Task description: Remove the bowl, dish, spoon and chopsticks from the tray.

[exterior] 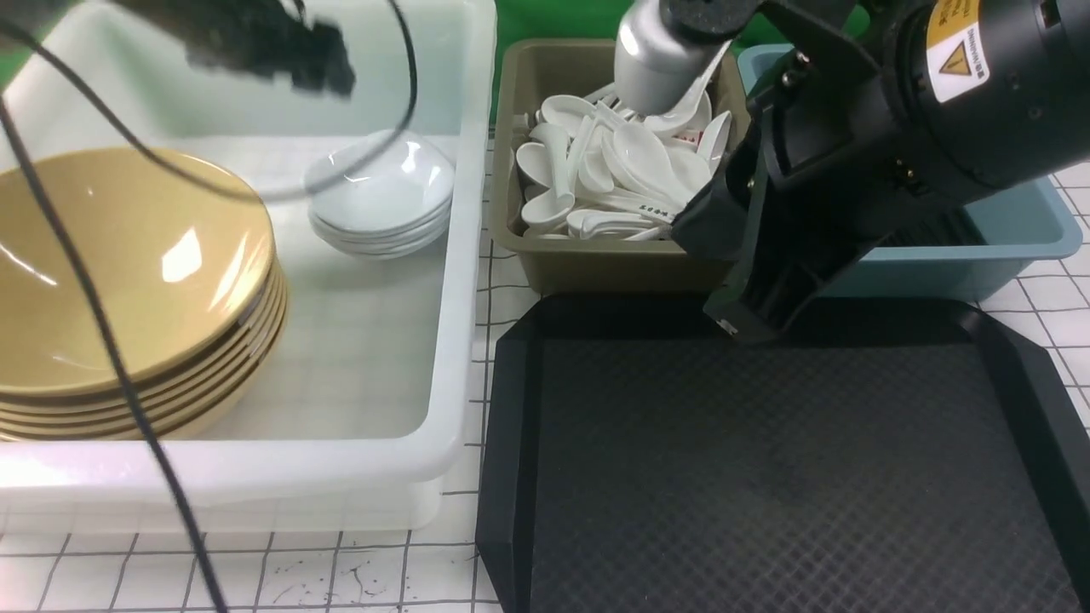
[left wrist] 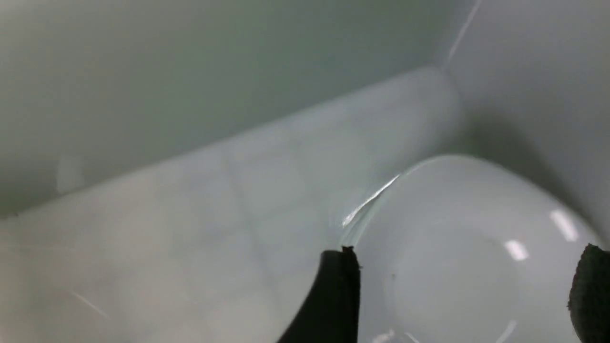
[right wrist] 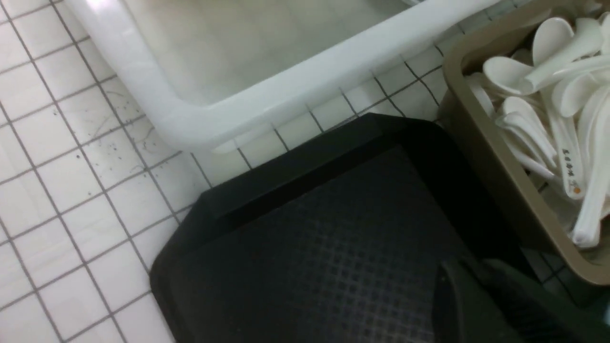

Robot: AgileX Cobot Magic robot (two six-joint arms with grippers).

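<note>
The dish [exterior: 381,180] sits on top of a small stack of white dishes in the far right part of the white tub [exterior: 464,281], well apart from the tray [exterior: 766,477]. It is rounded-square, so it has no long axis to line up with. The left gripper [left wrist: 469,252] hangs directly above it with its jaws spread wide, one on either side of the rim, and nothing is held. From this I judge the dish to be set down, so the move this calls for is a straight lift up and out of the tub without touching the stack. The right gripper [exterior: 749,319] is over the tray's far edge, in front of the olive bin [exterior: 596,268] of spoons. Whether its jaws are together I cannot tell. The tray surface in view is bare.
</note>
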